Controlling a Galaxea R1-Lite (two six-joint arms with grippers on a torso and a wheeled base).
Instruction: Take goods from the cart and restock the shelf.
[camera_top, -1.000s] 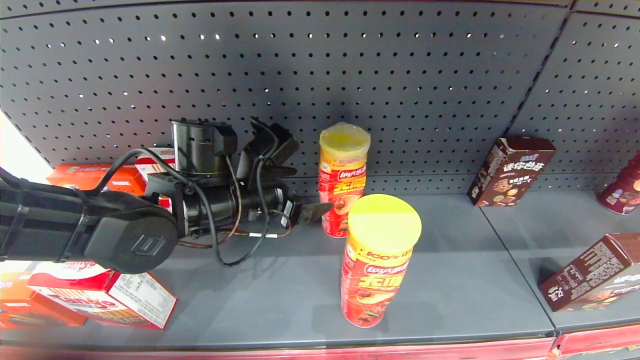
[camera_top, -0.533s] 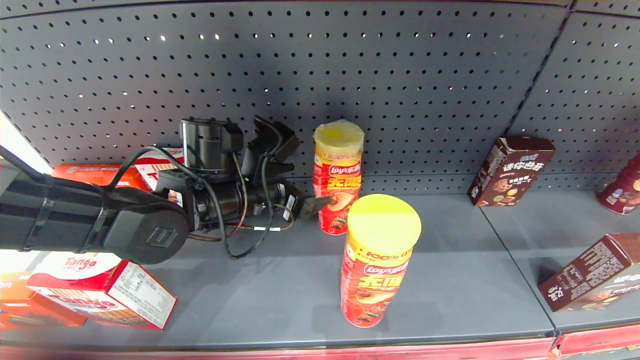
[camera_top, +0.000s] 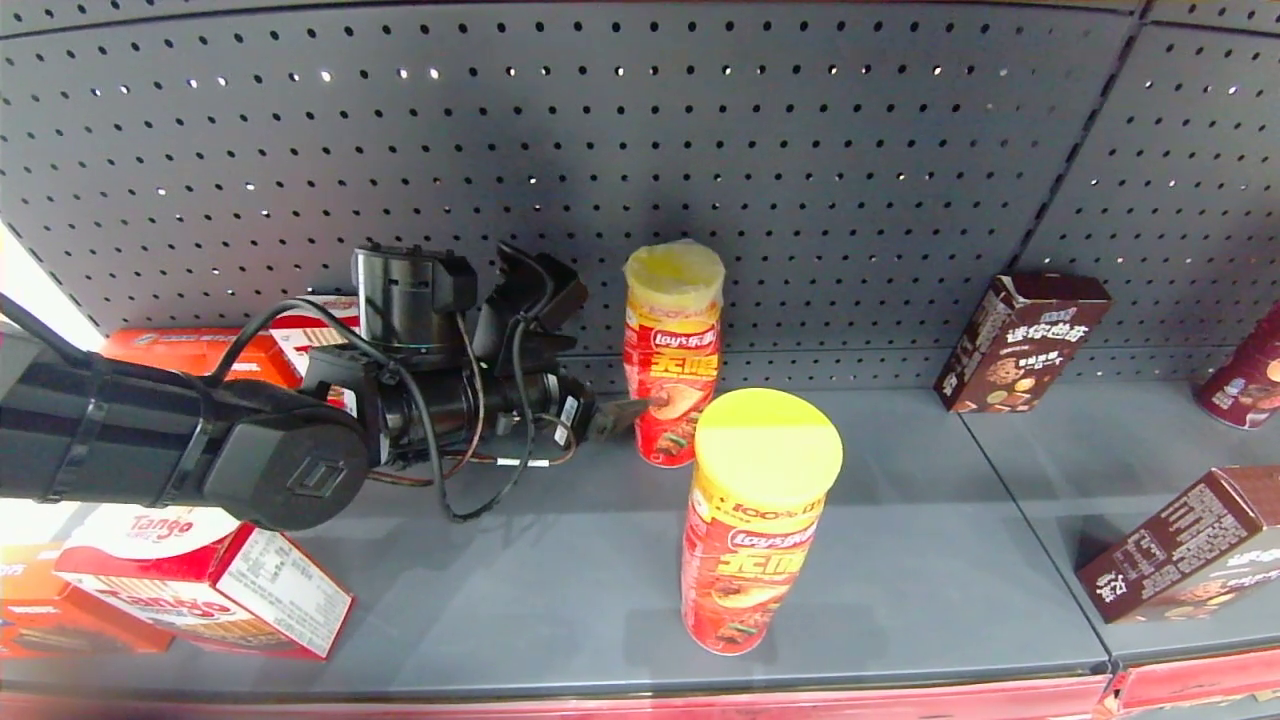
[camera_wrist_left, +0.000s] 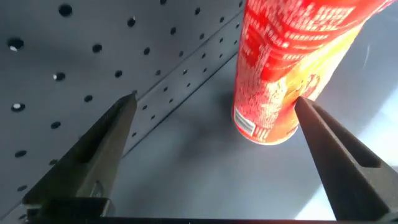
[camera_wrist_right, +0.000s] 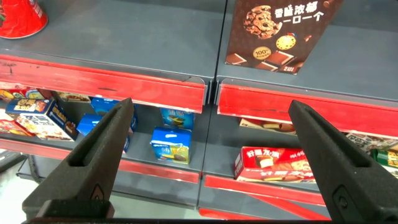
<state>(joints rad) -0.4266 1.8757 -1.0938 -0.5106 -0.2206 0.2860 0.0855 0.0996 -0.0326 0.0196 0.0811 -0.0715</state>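
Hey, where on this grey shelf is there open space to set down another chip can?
Widest bare patch: the grey shelf board right of the front yellow-lidded red chip can, up to the leaning brown cookie box. Another lies between that can and the red-and-white wafer box. Crowded: back left, where the open left gripper sits by the rear chip can.

Left arm (camera_top: 120, 440): matte black, round emblem-stamped joint cap (camera_top: 300, 478), looped black cables (camera_top: 455, 517). Left gripper (camera_wrist_left: 214, 99): dark wedge fingers (camera_wrist_left: 93, 162).
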